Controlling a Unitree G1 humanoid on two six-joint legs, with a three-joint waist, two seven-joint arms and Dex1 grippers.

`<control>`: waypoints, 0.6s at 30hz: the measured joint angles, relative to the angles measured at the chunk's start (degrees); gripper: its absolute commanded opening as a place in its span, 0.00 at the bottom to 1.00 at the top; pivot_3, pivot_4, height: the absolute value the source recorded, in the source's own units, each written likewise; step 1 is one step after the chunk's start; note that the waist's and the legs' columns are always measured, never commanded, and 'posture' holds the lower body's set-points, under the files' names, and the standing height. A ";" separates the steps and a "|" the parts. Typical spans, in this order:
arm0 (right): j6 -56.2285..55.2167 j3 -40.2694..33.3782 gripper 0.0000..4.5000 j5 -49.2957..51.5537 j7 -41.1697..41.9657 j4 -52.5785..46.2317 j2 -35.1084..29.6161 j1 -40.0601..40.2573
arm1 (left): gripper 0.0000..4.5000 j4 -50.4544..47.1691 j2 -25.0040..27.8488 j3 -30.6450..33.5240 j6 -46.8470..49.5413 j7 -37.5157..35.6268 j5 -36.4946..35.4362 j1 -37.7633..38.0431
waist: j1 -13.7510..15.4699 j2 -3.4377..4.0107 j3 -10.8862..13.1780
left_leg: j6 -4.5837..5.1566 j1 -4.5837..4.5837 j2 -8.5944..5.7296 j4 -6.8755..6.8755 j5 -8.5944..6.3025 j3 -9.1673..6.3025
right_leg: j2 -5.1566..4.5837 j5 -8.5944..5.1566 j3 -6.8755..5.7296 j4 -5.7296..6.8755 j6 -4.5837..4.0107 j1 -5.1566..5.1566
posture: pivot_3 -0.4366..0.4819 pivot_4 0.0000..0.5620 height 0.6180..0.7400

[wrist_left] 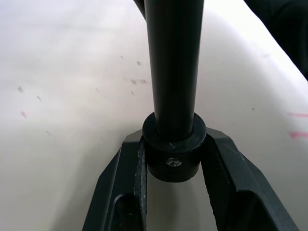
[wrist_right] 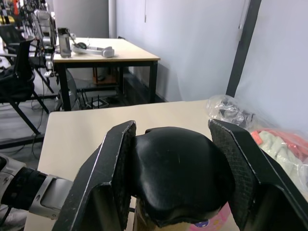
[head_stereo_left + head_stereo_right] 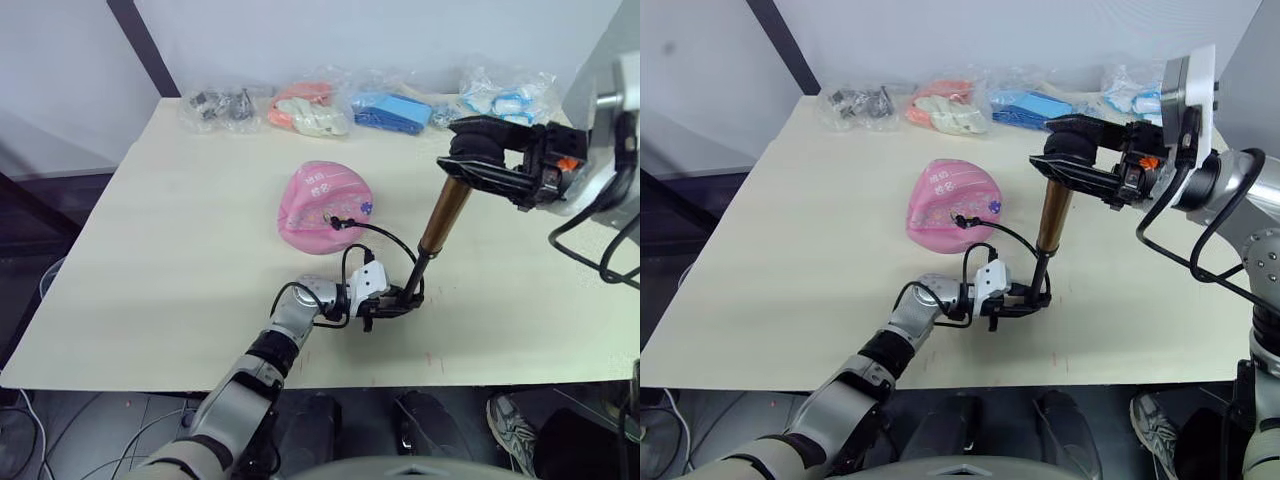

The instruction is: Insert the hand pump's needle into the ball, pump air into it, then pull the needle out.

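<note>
Pump (image 3: 443,216) judged rigid and light: my left hand (image 3: 392,300) clamps its base on the bench (image 3: 180,260), right hand (image 3: 500,160) closed round its handle (image 3: 478,140); ball (image 3: 322,205) soft, saggy.

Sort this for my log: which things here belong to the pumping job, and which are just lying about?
In use: hand pump, its hose, ball, left gripper, right gripper.
Lying about: the bagged items along the table's far edge.
</note>
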 measured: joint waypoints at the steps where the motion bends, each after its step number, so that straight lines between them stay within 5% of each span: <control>1: 0.89 0.08 0.43 0.34 -0.14 0.24 -0.14 -0.80 | 0.25 -0.01 0.00 0.03 -0.20 -0.06 -0.11 -0.08 | 0.00 0.00 0.00 | 0.00 -0.01 0.00 0.00 0.00 -0.01 | 0.00 0.00 0.00 0.00 0.00 0.00 | 0.48 0.27 1.00; 6: 1.55 0.41 0.43 0.05 -0.70 -0.25 0.53 -0.54 | 0.25 0.59 0.04 -0.14 -0.34 -0.28 -0.14 -0.13 | 0.02 0.00 0.00 | 0.00 -0.04 0.00 0.00 0.00 0.01 | -0.01 0.00 0.00 0.01 0.00 -0.05 | 0.48 0.27 1.00; 18: -8.12 0.02 0.43 -4.03 -0.29 -7.70 3.82 14.14 | 0.25 3.38 0.44 -0.73 -0.14 -0.13 1.24 0.19 | -0.18 -0.38 -0.85 | 0.04 0.31 0.02 0.03 -0.03 0.03 | 0.04 -0.01 0.01 0.05 0.01 0.29 | 0.48 0.27 1.00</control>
